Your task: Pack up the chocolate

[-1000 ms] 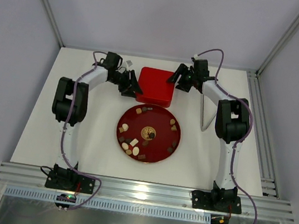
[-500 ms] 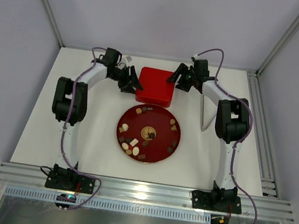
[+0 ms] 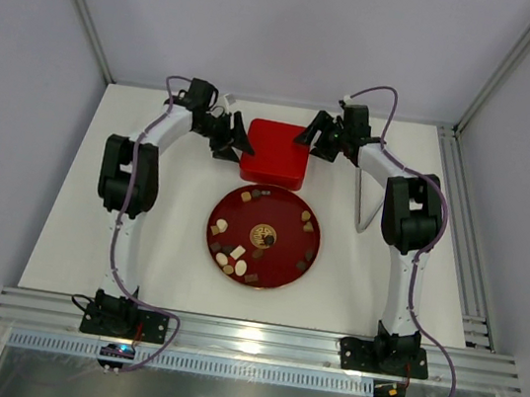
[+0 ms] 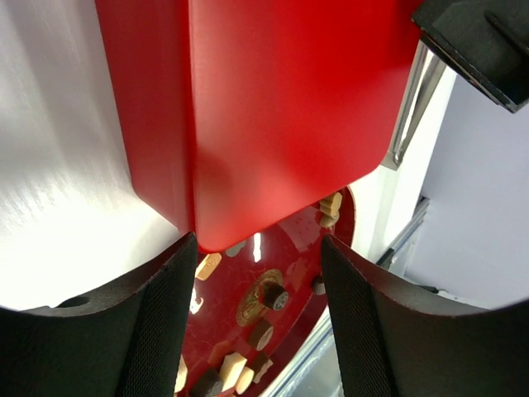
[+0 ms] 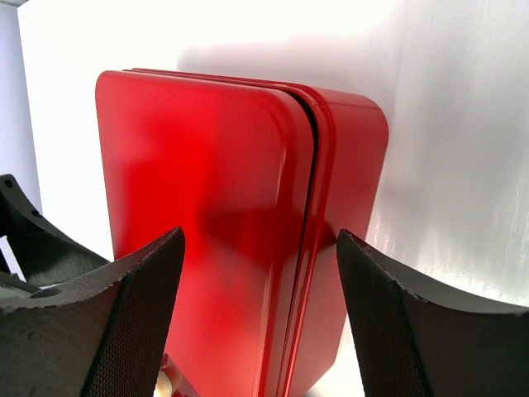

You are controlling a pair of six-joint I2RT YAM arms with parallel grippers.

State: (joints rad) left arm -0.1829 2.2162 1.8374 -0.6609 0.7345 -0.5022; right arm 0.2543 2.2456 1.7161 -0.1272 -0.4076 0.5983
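Dotting round red plate (image 3: 283, 248), loose chocolate (image 3: 237, 252), red box (image 3: 276, 152) (lid on) behind.

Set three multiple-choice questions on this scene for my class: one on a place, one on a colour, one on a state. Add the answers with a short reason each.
1. Where are the chocolates?
A. On the bare table
B. On the plate
C. Held by an arm

2. What colour is the box?
A. Red
B. Blue
C. White

3. How is the box's lid?
A. Off
B. Tilted up
C. On

Answers:
1 B, every piece seen lies on the plate.
2 A, all three views show it red.
3 C, the right wrist view shows the lid seated, with only a seam.
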